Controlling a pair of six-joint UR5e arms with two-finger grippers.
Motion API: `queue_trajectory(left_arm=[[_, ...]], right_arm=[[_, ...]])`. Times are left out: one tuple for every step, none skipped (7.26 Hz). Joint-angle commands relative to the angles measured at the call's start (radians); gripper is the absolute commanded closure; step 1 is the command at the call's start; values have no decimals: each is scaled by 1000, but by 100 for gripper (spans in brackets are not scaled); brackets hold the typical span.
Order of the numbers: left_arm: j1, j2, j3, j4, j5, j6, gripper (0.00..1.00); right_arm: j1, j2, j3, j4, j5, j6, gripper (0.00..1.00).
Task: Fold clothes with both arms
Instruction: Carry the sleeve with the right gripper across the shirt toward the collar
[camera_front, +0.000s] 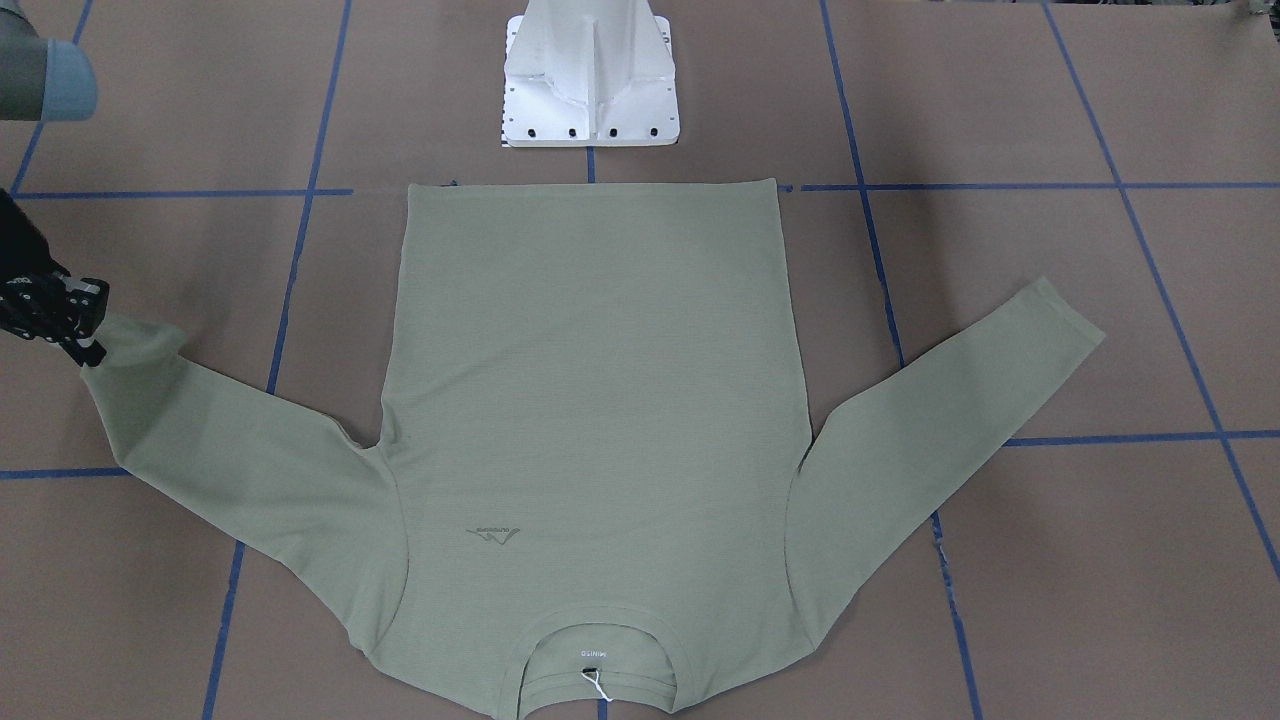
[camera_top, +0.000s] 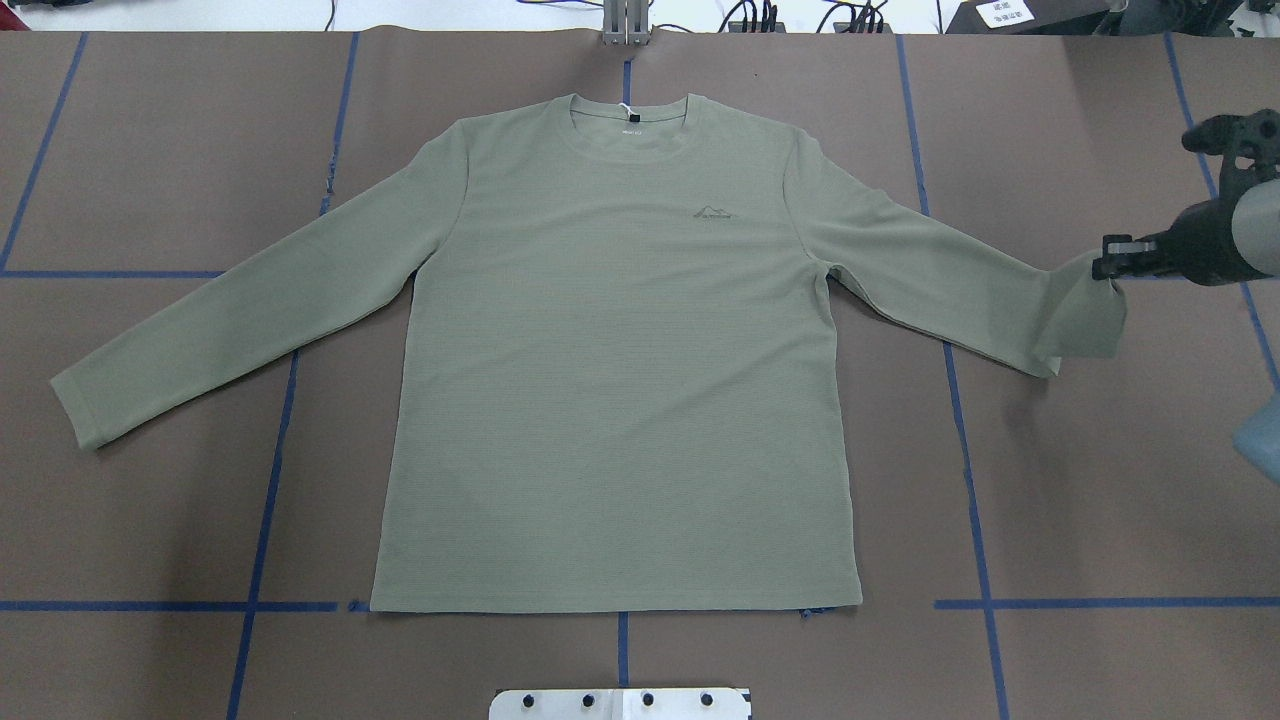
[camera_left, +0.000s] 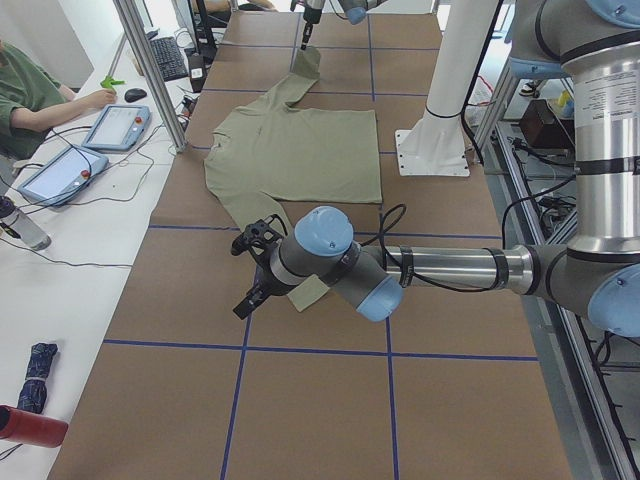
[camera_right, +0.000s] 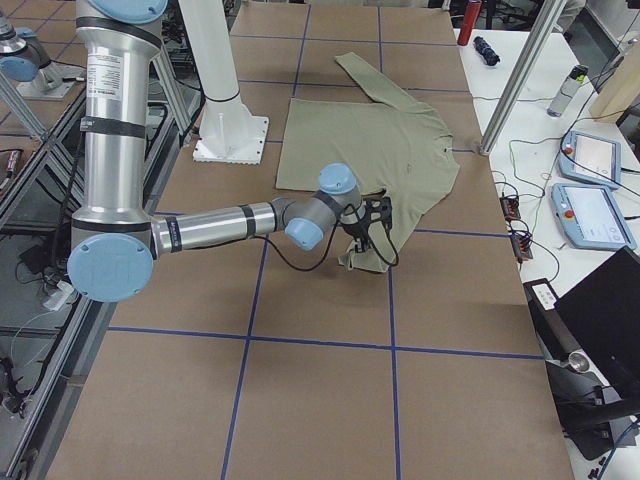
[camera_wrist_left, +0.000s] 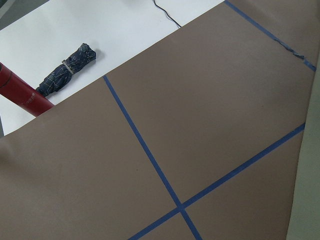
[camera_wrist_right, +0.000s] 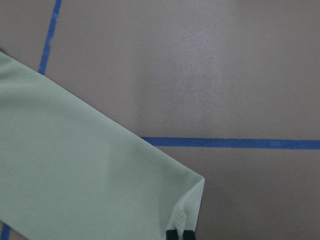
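Clamping the shirt (camera_top: 610, 380) by its right cuff (camera_top: 1085, 320) with the right gripper (camera_top: 1104, 270), closed tight on the fabric, cuff raised off the table (camera_top: 150, 520) and drooping. Lying flat otherwise, logo up, hem toward the base (camera_front: 590, 90), collar at the far side, left sleeve (camera_top: 250, 300) spread out. Cannot tell the state of the left gripper (camera_left: 245, 303): seen only from the side, hanging near the left cuff.

Overhead crops right arm (camera_top: 1235, 235) at edge; right gripper (camera_top: 1105, 270) jaws part-buried in shirt (camera_top: 610, 380) cuff, and the wrist view catches only fingertips (camera_wrist_right: 171, 234). Only side view has left gripper (camera_left: 245, 300), jaws unclear. Lettering on chest logo (camera_top: 713, 211) unreadable. Front view shows collar at its bottom edge.
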Motion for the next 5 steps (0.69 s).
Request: queue_trajectory(left_arm=[[0, -1, -2, 0, 0, -2, 0], [0, -1, 0, 0, 0, -2, 0], [0, -2, 0, 0, 0, -2, 0], [0, -1, 0, 2, 0, -2, 0], [0, -1, 0, 2, 0, -2, 0]], right_arm=[[-109, 298, 51, -365, -115, 171, 100], [-178, 486, 1, -539, -198, 261, 100], [-212, 667, -95, -606, -233, 332, 100], [-232, 816, -226, -608, -281, 392, 100], [-263, 956, -374, -609, -319, 414, 100]])
